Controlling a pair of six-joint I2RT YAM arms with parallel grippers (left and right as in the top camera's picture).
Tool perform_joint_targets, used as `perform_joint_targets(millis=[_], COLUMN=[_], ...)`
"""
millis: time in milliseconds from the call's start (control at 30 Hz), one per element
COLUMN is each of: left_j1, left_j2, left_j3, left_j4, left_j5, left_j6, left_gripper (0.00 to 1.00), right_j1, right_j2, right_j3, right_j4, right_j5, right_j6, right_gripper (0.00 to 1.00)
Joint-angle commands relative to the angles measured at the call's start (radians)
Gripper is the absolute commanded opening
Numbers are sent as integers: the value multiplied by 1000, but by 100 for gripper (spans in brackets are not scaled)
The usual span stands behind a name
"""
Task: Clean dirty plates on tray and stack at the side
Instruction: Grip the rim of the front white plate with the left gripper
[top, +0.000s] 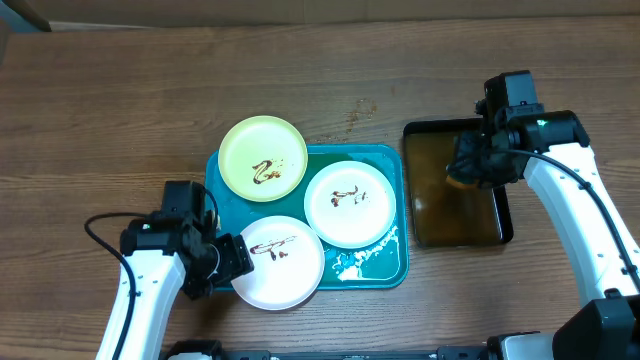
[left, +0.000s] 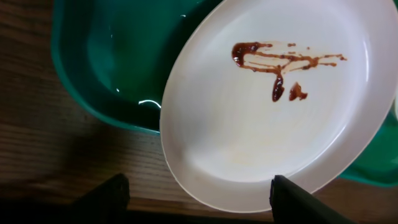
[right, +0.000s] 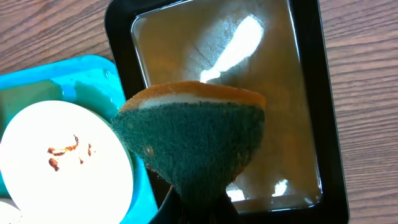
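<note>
Overhead, your left jaws gaped at the tray's (top: 390, 160) 7 o'clock white plate (top: 278, 262); right jaws clenched a sponge (right: 193, 140).

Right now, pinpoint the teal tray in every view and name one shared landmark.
Overhead: teal tray at centre, under three plates.
Left wrist: teal tray upper left, behind a white plate.
Right wrist: teal tray at left edge, beside black tray.
Shared landmark: wooden table, in all three.

Sauce-smeared white plate (left: 273, 130) partly off the teal tray (left: 93, 74), gripper (left: 199, 198) spread wide beside it.
</note>
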Motion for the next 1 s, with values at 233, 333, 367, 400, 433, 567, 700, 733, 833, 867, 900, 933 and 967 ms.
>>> perform_joint_targets(millis=[233, 333, 367, 400, 433, 567, 700, 733, 833, 867, 900, 933, 967], left_j1=[-2, -2, -2, -2, -2, -2, -2, -2, -2, -2, -2, -2, -2], left_j2=[7, 7, 7, 7, 7, 7, 7, 7, 7, 7, 7, 7, 7], left_j3=[-127, -171, -180, -183, -183, -183, -183, -183, -183, -183, -183, -183, -183], left_j4=[43, 93, 111, 120, 127, 142, 154, 159, 182, 190, 199, 207, 214], left_j5=[-5, -2, -2, -2, -2, -2, -3, -3, -3, -3, -3, -3, -3], left_j6=[-145, -150, -150, -150, -150, -150, -150, -150, -150, -150, -150, -150, -150], left_gripper=[71, 63, 56, 48, 40, 23, 18, 16, 10, 9, 8, 6, 6], right_j1=[-1, -1, -1, -1, -1, -1, -1, -1, -1, -1, -1, -1, -1], right_j2=[-5, -5, -5, -5, -5, -5, -5, -5, -5, -5, -5, -5, -5], right_j3=[13, 13, 13, 13, 13, 13, 13, 13, 13, 13, 13, 13, 13], right_j4=[-9, -13, -14, -16, -17, -26, -33, -33, -33, -34, -35, -36, -36], right_j5=[-6, -6, -6, -6, -6, -6, -6, -6, -6, -6, -6, -6, -6], right_j6=[-6, -6, -6, -6, -6, -6, -6, -6, -6, -6, -6, -6, -6], right_gripper=[4, 4, 4, 4, 4, 4, 4, 4, 4, 4, 4, 4, 4])
